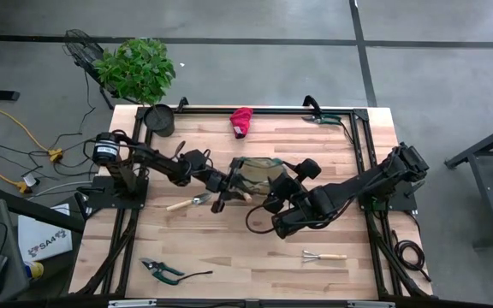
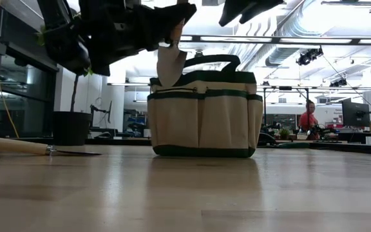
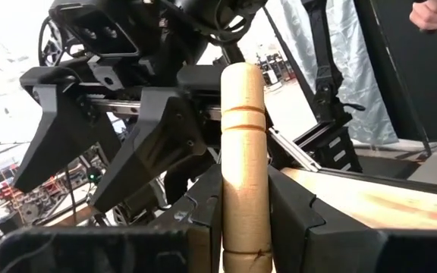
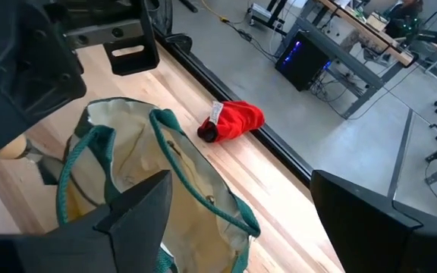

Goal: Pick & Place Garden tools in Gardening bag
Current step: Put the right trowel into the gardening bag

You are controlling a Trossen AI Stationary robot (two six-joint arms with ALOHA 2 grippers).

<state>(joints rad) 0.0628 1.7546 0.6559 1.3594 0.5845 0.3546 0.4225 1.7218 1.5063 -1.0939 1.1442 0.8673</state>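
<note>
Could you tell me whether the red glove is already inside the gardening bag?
No, the red glove lies on the table near its far edge, apart from the gardening bag.

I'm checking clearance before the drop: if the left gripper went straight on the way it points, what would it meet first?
Probably the tan fabric gardening bag with green trim. The left gripper, shut on the wooden-handled silver trowel, points at the bag's near rim. The open right gripper waits beyond it; depth is unclear.

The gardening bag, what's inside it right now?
The right wrist view shows only tan lining inside the gardening bag; no tool visible, though the bottom is hidden. The left gripper holds a wooden-handled trowel above its mouth.
</note>
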